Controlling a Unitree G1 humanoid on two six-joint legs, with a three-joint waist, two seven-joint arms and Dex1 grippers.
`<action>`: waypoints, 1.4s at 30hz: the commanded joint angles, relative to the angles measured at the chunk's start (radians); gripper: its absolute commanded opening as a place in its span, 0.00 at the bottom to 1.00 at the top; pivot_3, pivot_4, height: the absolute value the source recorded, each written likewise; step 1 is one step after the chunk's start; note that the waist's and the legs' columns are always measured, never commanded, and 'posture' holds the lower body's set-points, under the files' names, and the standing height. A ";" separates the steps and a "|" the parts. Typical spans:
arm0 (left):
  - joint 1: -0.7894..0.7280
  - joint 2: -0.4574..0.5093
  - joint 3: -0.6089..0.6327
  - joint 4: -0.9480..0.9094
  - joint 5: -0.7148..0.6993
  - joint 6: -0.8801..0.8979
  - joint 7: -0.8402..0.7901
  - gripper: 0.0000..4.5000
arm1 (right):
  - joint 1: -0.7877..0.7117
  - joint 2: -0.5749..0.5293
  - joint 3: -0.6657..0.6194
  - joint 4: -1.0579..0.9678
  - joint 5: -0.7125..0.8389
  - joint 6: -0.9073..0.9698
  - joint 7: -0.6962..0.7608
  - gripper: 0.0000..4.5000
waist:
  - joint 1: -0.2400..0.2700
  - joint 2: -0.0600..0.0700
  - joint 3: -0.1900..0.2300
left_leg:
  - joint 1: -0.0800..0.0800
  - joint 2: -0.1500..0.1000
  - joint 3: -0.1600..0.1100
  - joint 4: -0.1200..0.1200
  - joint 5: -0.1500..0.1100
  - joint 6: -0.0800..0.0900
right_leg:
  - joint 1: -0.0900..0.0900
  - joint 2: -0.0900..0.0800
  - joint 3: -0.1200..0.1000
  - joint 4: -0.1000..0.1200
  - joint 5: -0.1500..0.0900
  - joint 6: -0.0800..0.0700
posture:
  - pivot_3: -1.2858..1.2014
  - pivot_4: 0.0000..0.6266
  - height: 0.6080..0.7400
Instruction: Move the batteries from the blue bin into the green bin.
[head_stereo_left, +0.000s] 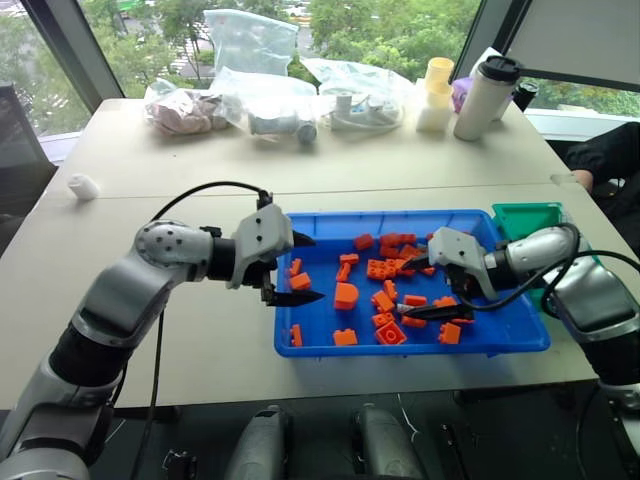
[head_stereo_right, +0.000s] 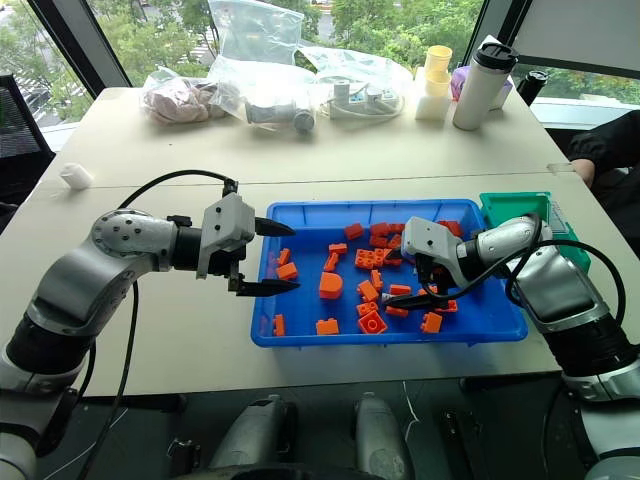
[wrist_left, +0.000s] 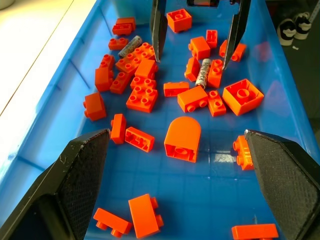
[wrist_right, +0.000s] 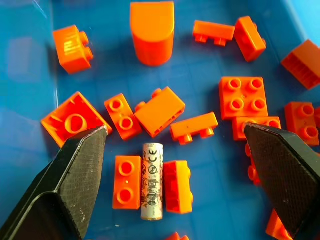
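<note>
**Both grippers spread over the blue bin, batteries lying among the bricks**

The right gripper (wrist_right: 172, 165) hangs with its two black fingers spread wide and nothing between them, pointing down at a battery (wrist_right: 152, 181) that lies flat on the bin floor, wedged between two orange bricks (wrist_right: 177, 186) that touch its sides. The left gripper (head_stereo_left: 297, 268) hovers at the blue bin's left end, fingers likewise wide apart and empty. A second battery (wrist_left: 130, 46) lies farther along the bin floor among more bricks, near one long wall. A rounded orange block (wrist_left: 182, 139) sits in the open middle of the floor.

The blue bin (head_stereo_left: 412, 345) rests on a pale beige table (head_stereo_left: 150, 190), near its front edge. The green bin (head_stereo_left: 525, 218) stands just beside the blue bin's far right corner.

At the table's far side lie clear plastic bags (head_stereo_left: 260, 100) holding assorted items, a stack of yellow cups (head_stereo_left: 437, 92) and a white flask with a black lid (head_stereo_left: 485, 95). A small white object (head_stereo_left: 83, 186) sits alone toward the left. Beyond the table, large windows show green trees (head_stereo_left: 390, 30). A person's dark sleeve (head_stereo_left: 610, 160) reaches in at the right edge.
</note>
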 joint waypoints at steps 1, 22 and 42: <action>-0.010 0.001 0.012 -0.013 0.007 -0.017 0.002 1.00 | 0.012 -0.021 -0.007 0.005 -0.045 -0.058 -0.026 0.99 | 0.000 0.000 0.000 | 0.000 0.000 0.000 0.000 0.000 0.000 | 0.000 0.000 0.000 0.000 0.000 0.000 | 0.52 0.24 1.00; -0.006 -0.015 -0.001 -0.007 0.017 -0.020 0.011 1.00 | 0.096 -0.037 0.040 -0.003 -0.168 -0.155 -0.044 0.99 | -0.001 0.000 0.000 | 0.000 0.000 0.000 0.000 0.000 0.000 | -0.001 0.001 0.000 0.000 0.000 0.000 | 0.52 0.24 1.00; -0.006 -0.023 -0.004 -0.007 0.032 -0.024 0.008 1.00 | 0.091 0.002 0.012 -0.014 -0.150 -0.168 -0.090 0.60 | -0.001 0.000 0.000 | 0.000 0.000 0.000 0.000 0.000 0.000 | -0.001 0.001 0.000 0.000 0.000 0.000 | 0.52 0.24 1.00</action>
